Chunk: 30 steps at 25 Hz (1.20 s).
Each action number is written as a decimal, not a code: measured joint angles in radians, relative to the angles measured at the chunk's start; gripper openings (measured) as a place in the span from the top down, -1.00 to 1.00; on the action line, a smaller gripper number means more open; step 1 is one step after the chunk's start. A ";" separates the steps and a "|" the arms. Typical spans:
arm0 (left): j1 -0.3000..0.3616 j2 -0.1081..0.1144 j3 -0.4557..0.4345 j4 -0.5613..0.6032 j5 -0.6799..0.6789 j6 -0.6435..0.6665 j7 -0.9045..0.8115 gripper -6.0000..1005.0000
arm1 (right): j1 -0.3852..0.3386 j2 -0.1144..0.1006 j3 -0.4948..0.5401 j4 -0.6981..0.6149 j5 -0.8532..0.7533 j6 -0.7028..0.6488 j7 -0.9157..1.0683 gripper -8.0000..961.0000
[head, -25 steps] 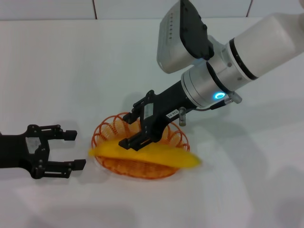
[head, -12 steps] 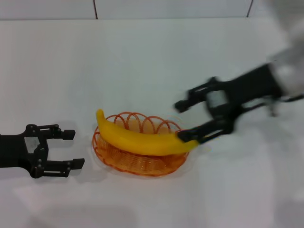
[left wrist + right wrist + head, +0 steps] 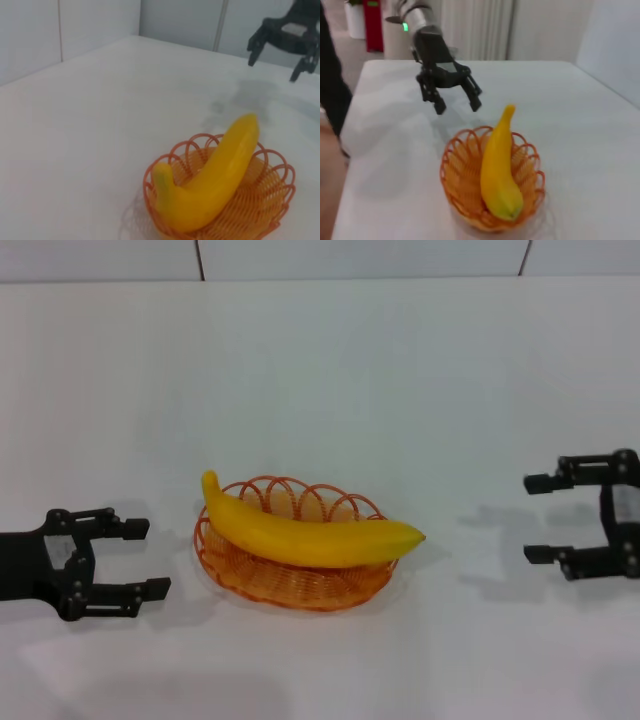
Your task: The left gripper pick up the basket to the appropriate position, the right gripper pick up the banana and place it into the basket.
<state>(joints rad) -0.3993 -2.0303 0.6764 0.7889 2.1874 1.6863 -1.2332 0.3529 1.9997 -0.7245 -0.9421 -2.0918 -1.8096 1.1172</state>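
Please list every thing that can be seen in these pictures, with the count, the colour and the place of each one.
banana: one, bright yellow, lying across the basket, its ends reaching over the rim.
basket: one, orange wire, on the table between the two hands.
table: one, white, under everything.
wall: white panels, behind the far edge of the table.
left hand: one, black, open, beside the basket on the robot's left, apart from it, holding nothing.
right hand: one, black, open, far to the robot's right of the basket, holding nothing.
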 joint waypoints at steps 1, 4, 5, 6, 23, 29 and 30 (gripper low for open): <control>0.002 0.000 0.000 0.000 0.000 0.000 0.005 -0.64 | -0.005 0.001 0.035 0.030 -0.011 0.004 -0.043 -0.52; 0.003 -0.001 0.000 0.000 -0.002 0.002 0.021 -0.64 | -0.011 -0.004 0.103 0.106 -0.018 -0.001 -0.114 -0.52; 0.003 -0.001 0.000 0.000 -0.003 0.004 0.029 -0.64 | -0.011 -0.008 0.111 0.129 -0.020 -0.004 -0.128 -0.52; 0.004 -0.001 0.000 -0.001 -0.005 0.008 0.041 -0.64 | -0.011 -0.012 0.114 0.147 -0.025 -0.005 -0.135 -0.52; 0.002 -0.006 0.000 -0.042 -0.057 0.012 0.150 -0.64 | 0.064 -0.010 0.121 0.275 -0.151 0.019 -0.136 -0.52; -0.003 -0.006 0.000 -0.062 -0.058 0.006 0.157 -0.64 | 0.067 -0.010 0.124 0.276 -0.151 0.017 -0.128 -0.52; -0.004 -0.006 0.000 -0.062 -0.058 0.006 0.157 -0.64 | 0.067 -0.010 0.125 0.276 -0.151 0.017 -0.128 -0.52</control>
<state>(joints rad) -0.4028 -2.0365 0.6764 0.7271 2.1296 1.6921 -1.0759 0.4198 1.9895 -0.5997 -0.6657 -2.2431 -1.7925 0.9892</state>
